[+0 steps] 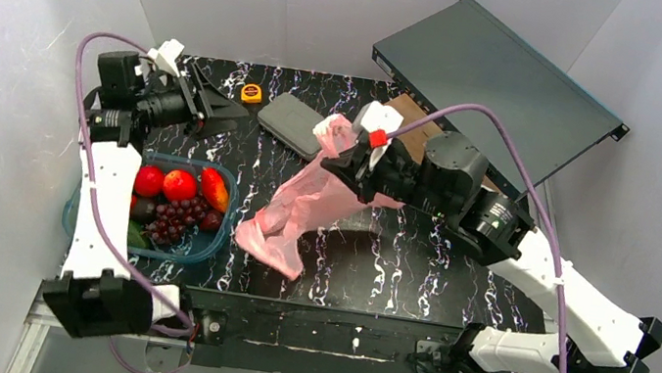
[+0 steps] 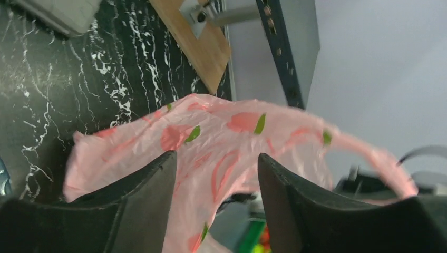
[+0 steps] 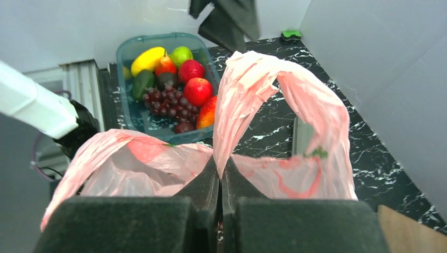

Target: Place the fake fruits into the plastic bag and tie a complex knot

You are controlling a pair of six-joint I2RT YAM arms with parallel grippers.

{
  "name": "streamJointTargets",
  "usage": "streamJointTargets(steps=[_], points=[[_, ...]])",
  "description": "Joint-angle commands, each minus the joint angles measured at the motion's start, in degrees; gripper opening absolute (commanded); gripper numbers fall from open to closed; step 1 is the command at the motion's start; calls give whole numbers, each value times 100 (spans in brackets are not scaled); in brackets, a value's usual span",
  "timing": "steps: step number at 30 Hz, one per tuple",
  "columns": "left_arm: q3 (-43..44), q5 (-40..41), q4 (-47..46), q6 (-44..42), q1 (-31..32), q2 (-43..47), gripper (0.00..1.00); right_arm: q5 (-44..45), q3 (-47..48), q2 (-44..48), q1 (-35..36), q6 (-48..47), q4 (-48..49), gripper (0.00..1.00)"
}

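Observation:
The pink plastic bag [image 1: 294, 211] hangs slack from my right gripper [image 1: 335, 159], its lower end in the air above the black marbled table. In the right wrist view the right gripper [image 3: 220, 164] is shut on a gathered strip of the bag [image 3: 263, 95], and one handle loops up above the jaws. My left gripper [image 1: 231, 112] is open and stands apart to the left of the bag. In its wrist view the left gripper [image 2: 217, 158] holds nothing and the bag [image 2: 221, 132] lies beyond the fingers. The fake fruits [image 1: 177, 198] lie in a teal tub [image 1: 211, 248]. No knot is in view.
A yellow tape measure [image 1: 251, 92] and a grey case [image 1: 289, 124] lie at the back of the table. A dark flat metal box [image 1: 501, 83] leans at the back right over a wooden board [image 1: 416, 120]. White walls close in both sides.

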State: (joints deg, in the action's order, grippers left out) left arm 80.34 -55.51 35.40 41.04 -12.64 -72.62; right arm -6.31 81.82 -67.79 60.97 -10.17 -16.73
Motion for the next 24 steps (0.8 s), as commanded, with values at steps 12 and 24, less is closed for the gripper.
streamJointTargets(steps=[12,24], points=[[-415,557,409,-2172,3424,1195,12,-728,91,7,-239,1420,-139,1],[-1087,1333,505,-2131,4050,752,14,-862,45,143,-243,1702,-54,1]])
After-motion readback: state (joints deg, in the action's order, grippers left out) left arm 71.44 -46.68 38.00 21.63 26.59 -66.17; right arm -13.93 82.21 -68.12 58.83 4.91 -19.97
